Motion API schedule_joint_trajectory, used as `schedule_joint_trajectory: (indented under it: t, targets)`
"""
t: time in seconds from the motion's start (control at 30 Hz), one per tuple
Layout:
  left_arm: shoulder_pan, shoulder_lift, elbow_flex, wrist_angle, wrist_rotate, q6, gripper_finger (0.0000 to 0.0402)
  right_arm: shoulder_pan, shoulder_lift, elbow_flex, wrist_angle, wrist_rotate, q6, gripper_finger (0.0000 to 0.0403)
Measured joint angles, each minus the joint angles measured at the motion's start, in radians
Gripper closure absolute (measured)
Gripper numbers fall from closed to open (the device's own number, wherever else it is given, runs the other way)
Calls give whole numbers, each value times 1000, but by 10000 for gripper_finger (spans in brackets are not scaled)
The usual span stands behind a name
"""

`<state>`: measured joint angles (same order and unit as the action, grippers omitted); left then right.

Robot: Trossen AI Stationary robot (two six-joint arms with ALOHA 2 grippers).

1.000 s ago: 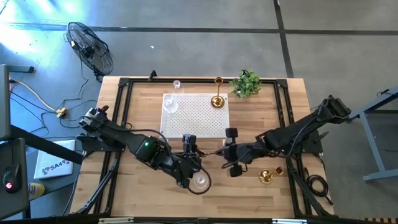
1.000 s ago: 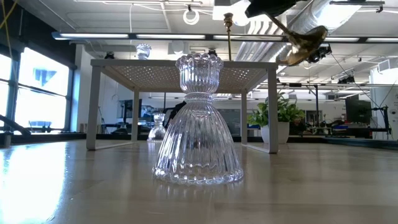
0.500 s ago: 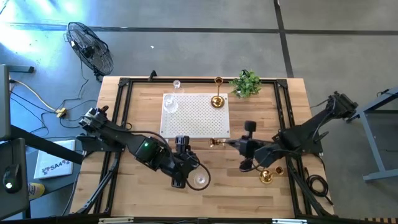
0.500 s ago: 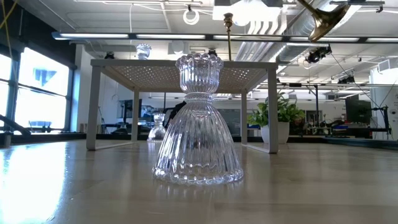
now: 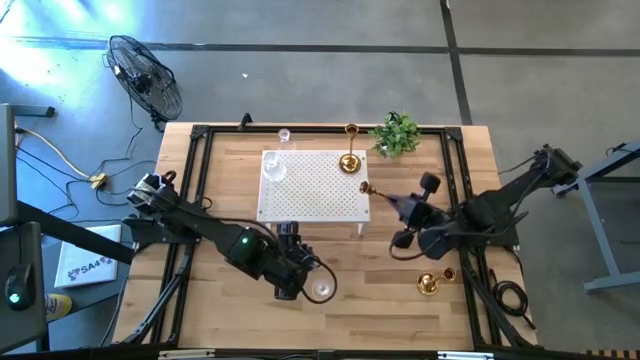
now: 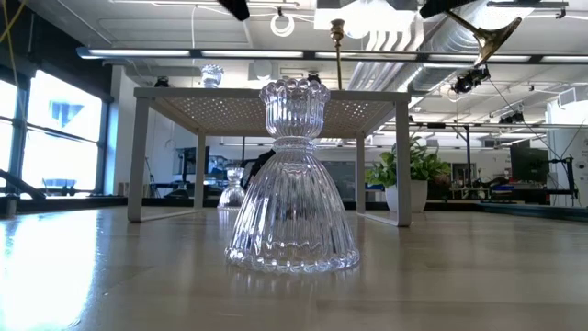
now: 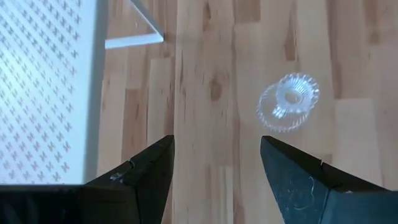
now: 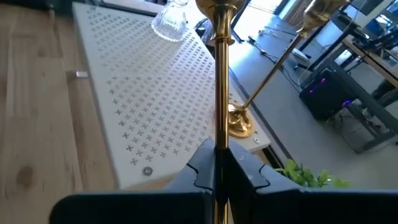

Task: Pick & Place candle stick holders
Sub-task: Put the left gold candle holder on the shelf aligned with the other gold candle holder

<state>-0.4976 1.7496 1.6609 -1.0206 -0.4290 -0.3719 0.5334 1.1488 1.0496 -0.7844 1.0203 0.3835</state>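
Note:
My right gripper (image 5: 402, 205) is shut on a gold candle stick holder (image 5: 372, 190), held in the air just right of the white perforated platform (image 5: 312, 185). My left gripper (image 7: 217, 180) is open and empty above the table. It hovers beside a clear glass holder (image 5: 320, 288) that stands on its wide base near the front edge. Another gold holder (image 5: 349, 160) and a glass one (image 5: 275, 165) stand on the platform. A third gold holder (image 5: 428, 283) stands on the table at the near right. My right gripper pinches the gold holder's thin stem (image 8: 219, 127) between its two fingers. It comes from the table's near right, slanting toward the platform. The holder is lifted clear and tilted. Its flared base (image 6: 491, 37) is the lower end and its other end (image 5: 365, 187) points at the platform.
A small green plant (image 5: 397, 135) stands at the far right behind the platform. A small glass holder (image 5: 285, 135) stands behind the platform's far edge. Black frame rails run along the table's left and right sides.
My right gripper has risen and gone toward the table's far right with the gold holder, turning from pointing left to pointing far-left. The holder has stayed lifted and tilted. My left gripper has drawn back a little toward the table's left.

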Motion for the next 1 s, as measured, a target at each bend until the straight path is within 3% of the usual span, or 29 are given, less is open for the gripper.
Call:
schedule_joint_trajectory:
  t: [0.2, 0.43, 0.7, 1.0]
  targets:
    - [0, 0, -35, 33, 0, -26, 167, -34, -5, 0, 116, 0, -150, 397]
    - [0, 0, -53, 43, -1, -27, 167, -111, -5, 0, 274, -103, -309, 397]
    - [-1, 0, -53, -8, 20, -66, 167, -229, -6, -22, 454, -365, -461, 397]
    - [-37, 0, -53, -19, -10, -87, 167, -403, -89, -244, 878, -727, -587, 397]
